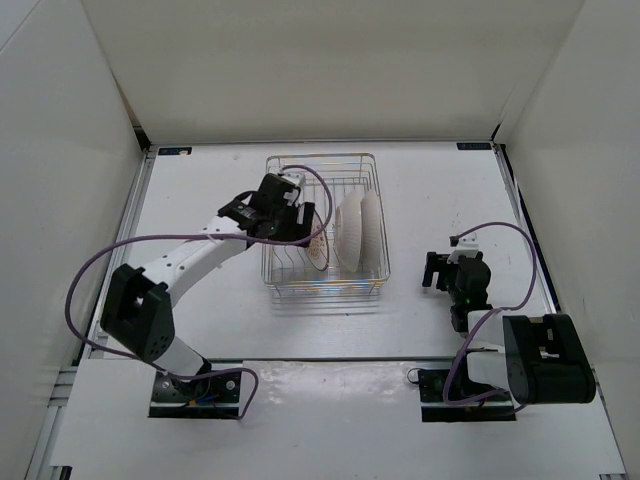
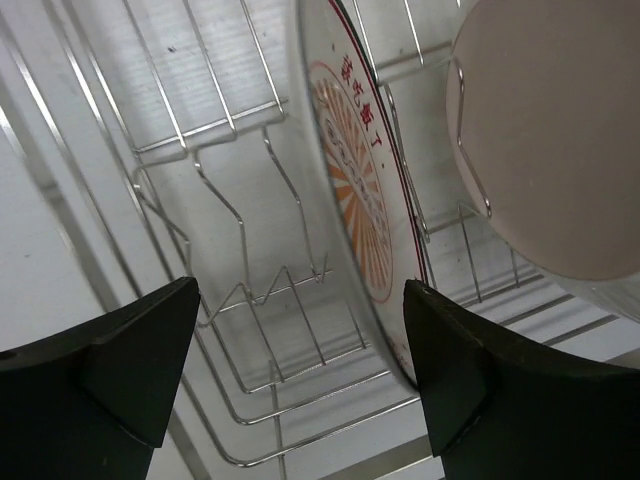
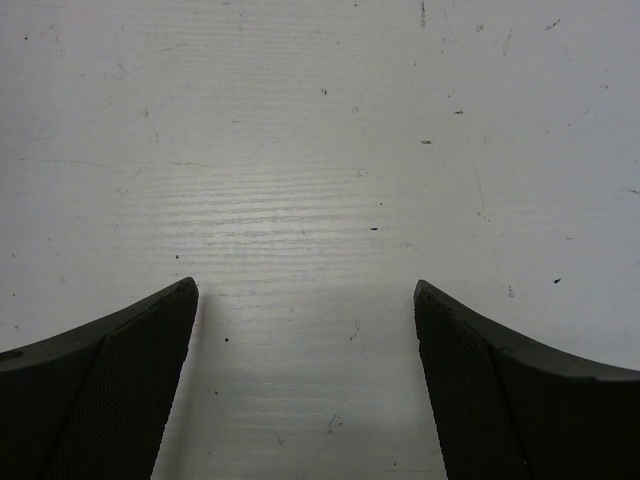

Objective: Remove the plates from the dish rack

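Silver wire of the dish rack point(image 2: 243, 235) fills the left wrist view. The left gripper point(image 2: 300, 360) points down into it, jaws spread wide, nothing clamped. Between the jaws and beyond the tips there are bare tines and rack floor toward the left-hand jaw, and the striped plate point(image 2: 362, 190) toward the right-hand jaw. The plate stands on edge in the tines, with orange-brown rays and a ring of red characters facing away from the open gap and a dark line along its rim. Its lower rim runs down close to the inner face of the right-hand jaw; whether they touch or a sliver of gap remains, cannot tell. Past that jaw, further right, is a white-backed plate point(image 2: 550, 130), also on edge, with a wire tine crossing its back. From above, the left gripper sits over the rack's left half, its arm reaching in from the near left. The striped plate is right at its tips, the white-backed plate comes next, and the third plate point(image 1: 373, 232) is farthest from the gripper. All three are upright and packed side by side. The right gripper point(image 3: 305, 385) is well apart from the rack, off to its right, pointing down at the white table point(image 3: 320, 150). Its jaws are wide too, with mesh-textured pads showing and only scuffed, speckled tabletop between them. It holds nothing and touches nothing visible.
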You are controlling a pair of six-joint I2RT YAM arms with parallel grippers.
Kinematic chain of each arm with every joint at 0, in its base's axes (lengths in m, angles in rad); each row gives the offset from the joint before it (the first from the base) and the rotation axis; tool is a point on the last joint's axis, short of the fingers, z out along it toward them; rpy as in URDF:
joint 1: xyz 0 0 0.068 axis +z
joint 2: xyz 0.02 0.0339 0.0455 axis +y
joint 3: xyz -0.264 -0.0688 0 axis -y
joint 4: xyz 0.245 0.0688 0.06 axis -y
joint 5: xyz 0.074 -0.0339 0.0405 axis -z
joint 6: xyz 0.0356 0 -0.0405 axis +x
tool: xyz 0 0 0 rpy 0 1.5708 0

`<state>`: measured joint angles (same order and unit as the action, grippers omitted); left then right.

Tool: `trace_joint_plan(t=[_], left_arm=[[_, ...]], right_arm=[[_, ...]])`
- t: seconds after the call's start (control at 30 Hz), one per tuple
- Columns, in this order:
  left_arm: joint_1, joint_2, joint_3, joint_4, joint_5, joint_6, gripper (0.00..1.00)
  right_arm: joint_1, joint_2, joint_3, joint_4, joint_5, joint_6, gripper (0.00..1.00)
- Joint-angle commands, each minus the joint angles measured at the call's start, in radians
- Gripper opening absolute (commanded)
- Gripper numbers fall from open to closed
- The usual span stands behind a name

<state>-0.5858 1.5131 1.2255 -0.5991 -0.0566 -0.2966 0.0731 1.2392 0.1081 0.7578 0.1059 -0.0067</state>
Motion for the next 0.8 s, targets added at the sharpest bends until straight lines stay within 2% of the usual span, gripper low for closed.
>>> trace_joint_plan(t=[0.0, 0.2, 0.33, 0.43, 0.63, 0.77], left_arm=[[-0.040, 0.024, 0.029, -0.017, -0.052, 0.008, 0.93], [-0.083, 0.139, 0.083, -0.021, -0.098, -0.001, 0.87], [-0.085, 0.150, 0.059, 0.031, -0.098, -0.013, 0.65], [-0.085, 0.139, 0.042, 0.055, -0.097, -0.026, 0.53], [-0.094, 0.085, 0.028, 0.099, -0.109, -0.029, 0.45], [-0.105, 0.058, 0.046, 0.120, -0.117, -0.029, 0.36]], right_arm=[[0.001, 0.000, -0.004, 0.035, 0.014, -0.006, 0.90], [0.004, -0.001, -0.004, 0.035, 0.015, -0.004, 0.90], [-0.001, -0.004, -0.004, 0.035, 0.015, -0.004, 0.90], [0.002, -0.001, -0.004, 0.034, 0.012, -0.006, 0.90], [0.001, 0.003, -0.002, 0.034, 0.012, -0.006, 0.90], [0.001, 0.000, -0.002, 0.035, 0.014, -0.006, 0.90]])
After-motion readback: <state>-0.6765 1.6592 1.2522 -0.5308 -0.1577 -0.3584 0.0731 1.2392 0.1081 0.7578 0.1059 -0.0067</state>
